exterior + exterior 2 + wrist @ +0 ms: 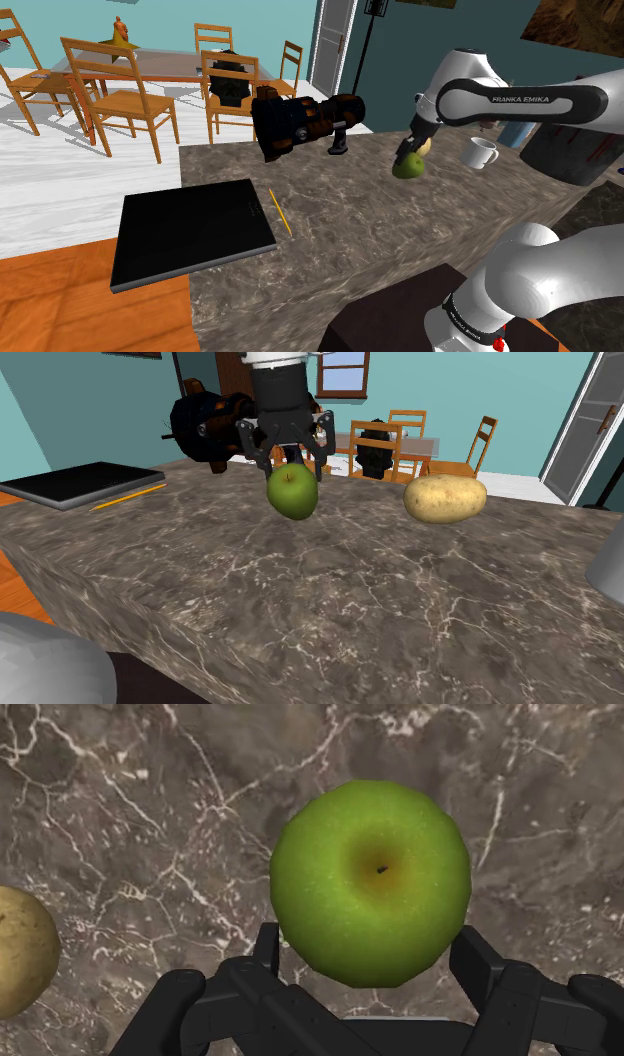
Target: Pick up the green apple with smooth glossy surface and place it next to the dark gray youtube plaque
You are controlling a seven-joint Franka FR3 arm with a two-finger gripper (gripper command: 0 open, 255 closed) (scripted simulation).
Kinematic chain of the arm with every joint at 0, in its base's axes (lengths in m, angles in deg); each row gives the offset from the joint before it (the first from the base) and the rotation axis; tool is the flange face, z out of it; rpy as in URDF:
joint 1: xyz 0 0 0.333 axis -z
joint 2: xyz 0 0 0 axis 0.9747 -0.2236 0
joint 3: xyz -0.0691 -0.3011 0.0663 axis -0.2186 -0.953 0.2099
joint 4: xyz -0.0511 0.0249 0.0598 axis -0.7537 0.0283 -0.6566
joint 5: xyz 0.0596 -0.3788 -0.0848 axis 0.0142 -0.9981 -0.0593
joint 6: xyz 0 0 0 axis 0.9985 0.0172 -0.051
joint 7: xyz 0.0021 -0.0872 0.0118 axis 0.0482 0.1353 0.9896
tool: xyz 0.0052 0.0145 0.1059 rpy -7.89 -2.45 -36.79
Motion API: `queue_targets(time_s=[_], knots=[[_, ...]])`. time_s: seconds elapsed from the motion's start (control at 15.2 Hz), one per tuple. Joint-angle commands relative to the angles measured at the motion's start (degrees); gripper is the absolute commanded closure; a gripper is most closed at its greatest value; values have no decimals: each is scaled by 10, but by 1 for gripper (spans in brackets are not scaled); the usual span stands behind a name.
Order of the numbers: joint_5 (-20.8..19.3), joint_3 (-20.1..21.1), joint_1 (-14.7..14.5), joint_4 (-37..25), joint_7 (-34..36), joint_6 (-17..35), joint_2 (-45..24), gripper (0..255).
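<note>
potato (22,952) cropped at edge, plaque (200,427) partly hidden

Both exterior cameras look across countertop (400,230) toward chairs (130,100).

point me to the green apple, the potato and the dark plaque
green apple (370,884): wrist view, its top by the stem dimple
potato (445,498): second exterior view, middle of its side
dark plaque (190,232): shoulder view, centre of its flat top

Glossy green apple (370,884), stem hollow upward, well apart from the flat dark plaque (190,235).
</note>
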Motion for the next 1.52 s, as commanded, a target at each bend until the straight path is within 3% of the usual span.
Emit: queue_targets(time_s=[0.0, 1.45], knots=[[2, 2, -1, -14, -2, -18, 3, 255], [27, 25, -12, -189, -16, -183, -6, 255]])
